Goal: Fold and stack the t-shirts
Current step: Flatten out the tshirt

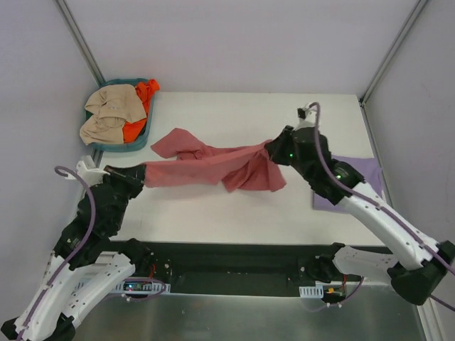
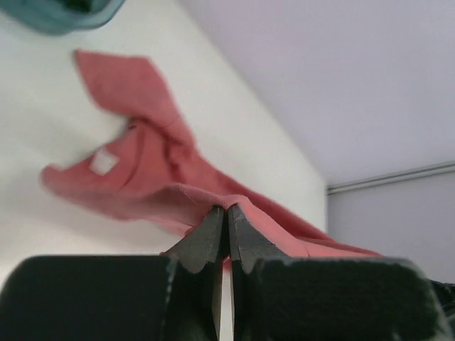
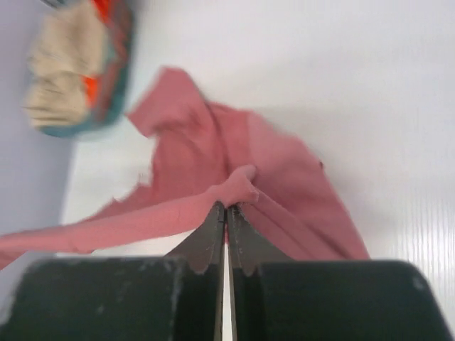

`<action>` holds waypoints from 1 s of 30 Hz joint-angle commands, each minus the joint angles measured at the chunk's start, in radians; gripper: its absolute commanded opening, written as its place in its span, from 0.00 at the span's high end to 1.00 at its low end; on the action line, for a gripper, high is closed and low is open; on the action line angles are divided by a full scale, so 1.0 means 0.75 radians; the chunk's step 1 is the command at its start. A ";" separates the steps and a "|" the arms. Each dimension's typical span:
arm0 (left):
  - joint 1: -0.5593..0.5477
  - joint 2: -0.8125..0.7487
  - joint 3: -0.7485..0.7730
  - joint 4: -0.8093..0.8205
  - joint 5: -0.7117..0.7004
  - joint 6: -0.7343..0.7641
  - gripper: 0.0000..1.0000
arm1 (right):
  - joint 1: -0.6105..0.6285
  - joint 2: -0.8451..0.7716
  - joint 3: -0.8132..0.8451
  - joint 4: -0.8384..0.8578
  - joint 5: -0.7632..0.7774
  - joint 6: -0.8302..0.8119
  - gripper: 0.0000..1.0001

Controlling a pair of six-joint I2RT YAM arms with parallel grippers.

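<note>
The brick-red t-shirt [image 1: 213, 165] hangs stretched between both grippers above the white table, with loose cloth trailing onto the table at the back left and under the right end. My left gripper [image 1: 144, 172] is shut on its left edge, seen in the left wrist view [image 2: 226, 210]. My right gripper [image 1: 274, 148] is shut on a bunched fold at its right end, seen in the right wrist view [image 3: 227, 206]. The red cloth also shows in both wrist views [image 2: 142, 170] [image 3: 213, 149]. The lavender t-shirt [image 1: 359, 177] lies flat at the right, partly hidden under my right arm.
A teal basket [image 1: 142, 138] with beige and orange cloth stands at the back left corner, also in the right wrist view [image 3: 117, 64]. The table's white top [image 1: 227, 114] ends at walls at the back and sides.
</note>
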 commanded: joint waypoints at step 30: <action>0.115 1.340 1.486 0.621 -0.026 1.169 1.00 | -0.377 0.299 1.202 -0.429 -0.361 -0.621 0.99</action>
